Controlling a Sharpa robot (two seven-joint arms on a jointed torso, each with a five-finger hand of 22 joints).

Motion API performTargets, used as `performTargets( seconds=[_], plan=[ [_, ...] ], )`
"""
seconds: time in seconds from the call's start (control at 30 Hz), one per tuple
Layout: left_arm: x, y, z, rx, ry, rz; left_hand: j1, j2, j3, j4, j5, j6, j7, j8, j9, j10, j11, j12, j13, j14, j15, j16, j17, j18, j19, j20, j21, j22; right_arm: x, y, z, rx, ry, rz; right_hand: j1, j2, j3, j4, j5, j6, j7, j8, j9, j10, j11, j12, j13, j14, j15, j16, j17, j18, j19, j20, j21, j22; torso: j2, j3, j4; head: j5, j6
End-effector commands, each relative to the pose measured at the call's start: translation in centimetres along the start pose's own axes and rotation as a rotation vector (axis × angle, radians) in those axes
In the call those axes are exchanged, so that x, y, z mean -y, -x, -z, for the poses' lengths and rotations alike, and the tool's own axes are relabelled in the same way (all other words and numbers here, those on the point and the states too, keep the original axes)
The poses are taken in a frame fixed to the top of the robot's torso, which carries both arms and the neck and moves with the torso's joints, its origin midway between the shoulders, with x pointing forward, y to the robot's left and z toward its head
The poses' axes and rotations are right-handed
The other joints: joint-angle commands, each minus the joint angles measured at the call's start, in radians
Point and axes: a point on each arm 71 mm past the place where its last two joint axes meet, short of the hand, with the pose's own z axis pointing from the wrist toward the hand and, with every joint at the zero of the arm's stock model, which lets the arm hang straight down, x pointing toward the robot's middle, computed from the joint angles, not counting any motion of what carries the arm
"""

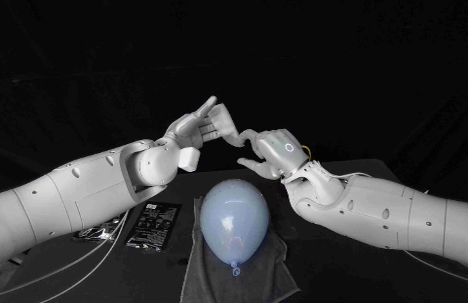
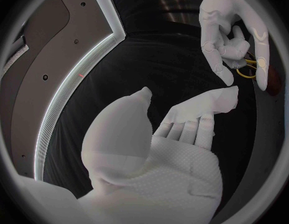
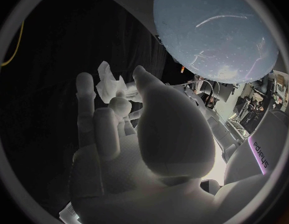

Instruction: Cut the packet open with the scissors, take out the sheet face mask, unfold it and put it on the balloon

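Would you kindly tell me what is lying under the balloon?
A grey cloth lies under the balloon, spread on the black table. Whatever sits directly beneath the balloon is covered and cannot be seen.

Your head camera looks down on the tabletop [image 1: 326, 276]; fisheyes sit close behind left hand [image 2: 163, 149] and right hand [image 3: 138, 144] (the latter also sees the balloon [image 3: 216, 32]).

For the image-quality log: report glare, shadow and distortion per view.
Head view: streaky highlights on the pale blue oval balloon; black table sinks into darkness. Left wrist view: fisheye swells the silver left hand. Right wrist view: dim, matte look across the silver right hand.
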Motion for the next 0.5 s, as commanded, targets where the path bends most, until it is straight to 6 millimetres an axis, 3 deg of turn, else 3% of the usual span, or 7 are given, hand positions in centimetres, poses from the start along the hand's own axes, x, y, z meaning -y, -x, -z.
performTargets(
  seconds=[0.03, 0.23, 0.5],
  plan=[
    [0.2, -0.2, -0.1, -0.009, -0.017, 0.01, 0.008, 0.001, -0.005, -0.001, -0.003, 0.009, 0.135, 0.005, 0.001, 0.007, -0.002, 0.003, 0.002, 0.006, 0.0, 0.007, 0.001, 0.004, 0.009, 0.001, 0.005, 0.0, 0.4, 0.8, -0.1, 0.099, -0.039, -0.008, 0.01, 0.006, -0.005, 0.018, -0.001, -0.019, -0.001, 0.034, 0.012, 0.011, -0.002, 0.011, 0.0, 0.007, -0.004, 0.006, 0.005, 0.019, 0.009, 0.001, -0.003, 0.002, -0.001, 0.0006, -0.0004, 0.001, -0.001],
    [0.1, -0.2, -0.1, -0.01, -0.015, 0.01, 0.012, 0.002, -0.007, -0.001, -0.003, 0.014, 0.135, 0.006, 0.003, 0.014, -0.002, 0.004, 0.002, 0.013, -0.001, 0.008, 0.002, 0.005, 0.012, 0.001, 0.005, 0.0, 0.9, 0.9, -0.1, 0.104, -0.072, -0.008, 0.023, 0.007, -0.013, 0.045, -0.001, -0.038, -0.004, 0.089, 0.024, 0.017, -0.004, 0.028, -0.001, 0.011, -0.006, 0.01, 0.009, 0.018, 0.016, -0.001, 0.0, 0.007, 0.0, 0.0004, -0.001, 0.0, -0.001],
    [0.0, -0.5, -0.1, -0.018, -0.011, 0.013, 0.016, 0.002, -0.009, -0.001, -0.003, 0.019, 0.135, 0.008, 0.004, 0.02, -0.002, 0.004, 0.003, 0.019, -0.002, 0.009, 0.003, 0.006, 0.016, 0.001, 0.006, 0.0, 1.7, 0.6, -0.6, 0.1, -0.119, 0.002, 0.025, 0.005, -0.019, 0.06, -0.001, -0.054, -0.004, 0.106, 0.024, 0.005, -0.004, 0.025, -0.016, 0.009, -0.007, 0.009, 0.004, 0.018, 0.017, -0.002, -0.003, 0.008, -0.001, 0.0001, 0.0007, -0.002, -0.002]
  ],
)
